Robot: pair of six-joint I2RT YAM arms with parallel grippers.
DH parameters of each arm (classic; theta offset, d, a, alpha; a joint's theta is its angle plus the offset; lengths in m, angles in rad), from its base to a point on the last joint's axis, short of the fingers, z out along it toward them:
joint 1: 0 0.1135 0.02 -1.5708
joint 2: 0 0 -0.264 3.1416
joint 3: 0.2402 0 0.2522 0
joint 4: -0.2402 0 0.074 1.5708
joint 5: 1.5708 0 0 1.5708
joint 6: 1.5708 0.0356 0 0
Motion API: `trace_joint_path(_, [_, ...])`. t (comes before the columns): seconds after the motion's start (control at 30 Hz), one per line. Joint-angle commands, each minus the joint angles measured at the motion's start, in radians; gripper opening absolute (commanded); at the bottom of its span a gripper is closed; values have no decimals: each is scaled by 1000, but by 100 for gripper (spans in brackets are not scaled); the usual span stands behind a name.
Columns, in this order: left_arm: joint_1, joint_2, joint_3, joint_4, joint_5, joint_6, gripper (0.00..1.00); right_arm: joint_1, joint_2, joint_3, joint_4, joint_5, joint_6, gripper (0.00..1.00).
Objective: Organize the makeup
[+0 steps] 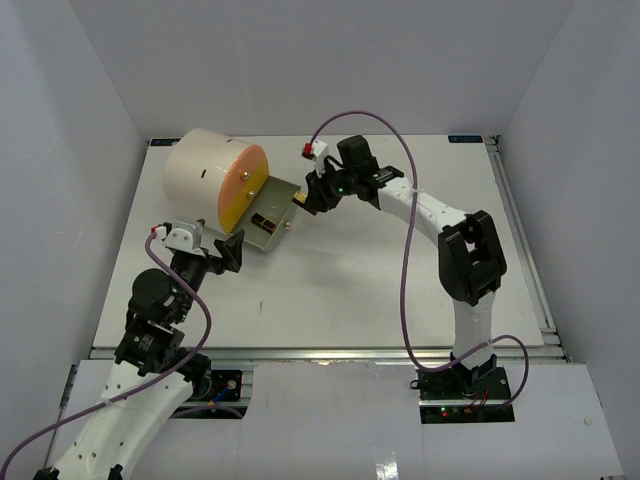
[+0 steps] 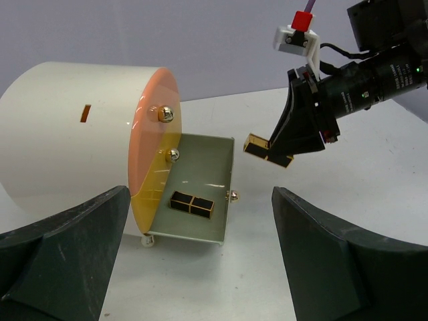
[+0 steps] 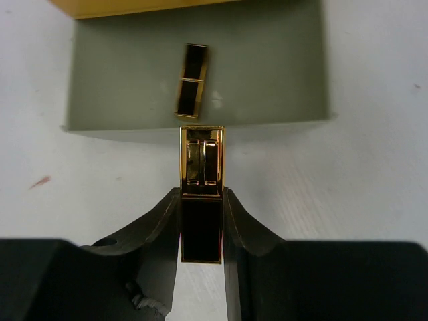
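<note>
White table (image 1: 350, 290) inside plain white walls, with a cream cylinder (image 1: 200, 175) lying on its side at the far left, its orange front (image 1: 243, 185) facing right and a grey-green drawer (image 2: 200, 160) pulled out from it. The right pincer (image 1: 312, 197) is clamped on the black half of a gold-black lipstick tube (image 3: 201, 174), held clear of the table with its gold end at the drawer's outer rim; a second lipstick tube (image 2: 191, 204) lies flat inside the drawer. The left pincer (image 1: 233, 250) hangs high above the table, short of the drawer, jaws spread wide and holding nothing.
</note>
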Motion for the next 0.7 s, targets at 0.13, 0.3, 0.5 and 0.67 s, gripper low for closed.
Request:
trace_joint_path(0.13, [9, -27, 6, 6, -13, -4, 98, 78, 61, 194, -68, -135, -69, 8])
trace_joint_path(0.3, [11, -28, 6, 6, -13, -2, 98, 103, 127, 275, 6, -49, 134, 8])
trace_joint_path(0.5, [15, -25, 6, 6, -16, -3, 98, 131, 189, 311, 61, 71, 243, 14])
trace_joint_path(0.67, [18, -15, 6, 7, -11, -2, 98, 137, 234, 348, 66, 133, 234, 38])
